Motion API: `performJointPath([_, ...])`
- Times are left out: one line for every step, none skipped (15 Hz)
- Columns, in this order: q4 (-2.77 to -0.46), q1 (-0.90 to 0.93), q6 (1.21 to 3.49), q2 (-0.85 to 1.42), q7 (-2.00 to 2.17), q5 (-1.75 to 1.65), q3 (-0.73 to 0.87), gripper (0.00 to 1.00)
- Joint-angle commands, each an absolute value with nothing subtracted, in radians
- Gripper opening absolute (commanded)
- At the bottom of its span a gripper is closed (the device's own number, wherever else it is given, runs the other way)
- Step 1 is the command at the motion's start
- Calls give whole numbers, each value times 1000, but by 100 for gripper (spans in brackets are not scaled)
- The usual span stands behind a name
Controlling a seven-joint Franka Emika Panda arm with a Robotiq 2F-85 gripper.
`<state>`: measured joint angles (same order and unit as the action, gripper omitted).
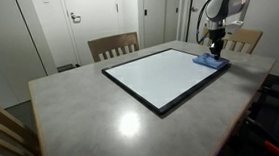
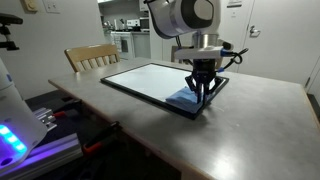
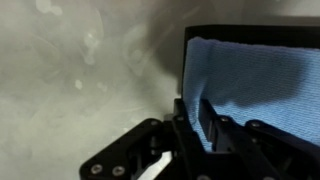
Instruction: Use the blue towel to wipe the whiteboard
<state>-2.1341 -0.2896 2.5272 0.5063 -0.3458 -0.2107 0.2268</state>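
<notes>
On one corner of the large glossy white whiteboard [image 1: 154,75] with its thin black frame, flat on the grey tabletop [image 1: 82,118], lies the small rumpled blue cloth towel [image 1: 210,61]. Arm points straight down, black two-finger gripper [image 2: 201,93] tip-down on the towel; pinching or loosened, cannot tell.

The arm [image 2: 185,15] bent down over the bench [image 1: 82,113] near its edge, wrist [image 2: 205,45] vertical, end effector [image 2: 203,96] pointing straight down, fingers [image 2: 196,84] converging nearly tip to tip.
</notes>
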Motion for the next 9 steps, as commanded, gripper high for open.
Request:
performJointPath([-2153, -300, 2542, 476, -375, -232, 211, 51])
performJointPath([-2163, -293, 2544, 459, -375, -235, 209, 58])
performJointPath([-2173, -290, 2543, 441, -384, -234, 201, 65])
performJointPath([-2182, -288, 2538, 420, -394, -228, 191, 73])
performJointPath([-2196, -296, 2539, 391, -423, -208, 168, 79])
performJointPath([-2211, -303, 2529, 358, -451, -184, 145, 87])
performJointPath([-2221, -310, 2517, 329, -476, -155, 123, 93])
performJointPath([-2235, -318, 2510, 295, -507, -112, 97, 99])
performJointPath([-2244, -318, 2503, 266, -534, -74, 80, 100])
